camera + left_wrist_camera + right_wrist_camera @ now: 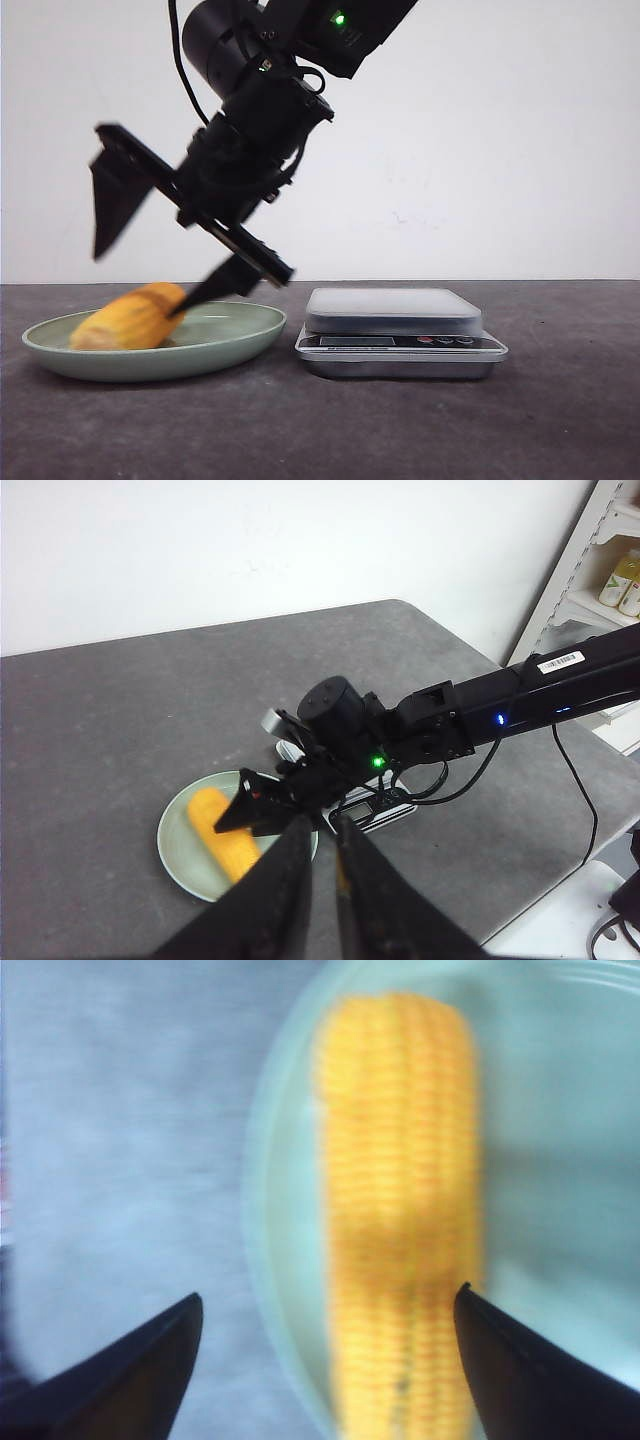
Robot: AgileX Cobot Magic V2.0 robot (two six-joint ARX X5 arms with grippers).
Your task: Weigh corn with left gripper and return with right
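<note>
The corn (130, 318) is a yellow-orange cob lying on its side in a pale green plate (235, 335) at the table's left. The black arm in the front view is my right arm. Its right gripper (140, 280) is open, tilted down over the plate, one finger touching the cob's upper end. In the right wrist view the corn (400, 1160) lies between the spread fingers of the gripper (328, 1295). My left gripper (322, 820) is high above the table, fingers nearly together and empty. It looks down on the corn (220, 830) and plate (178, 852).
A silver kitchen scale (395, 312) with nothing on its platform stands right of the plate, close to its rim; it also shows in the left wrist view (372, 808). A white shelf with bottles (625, 580) stands beyond the table's edge.
</note>
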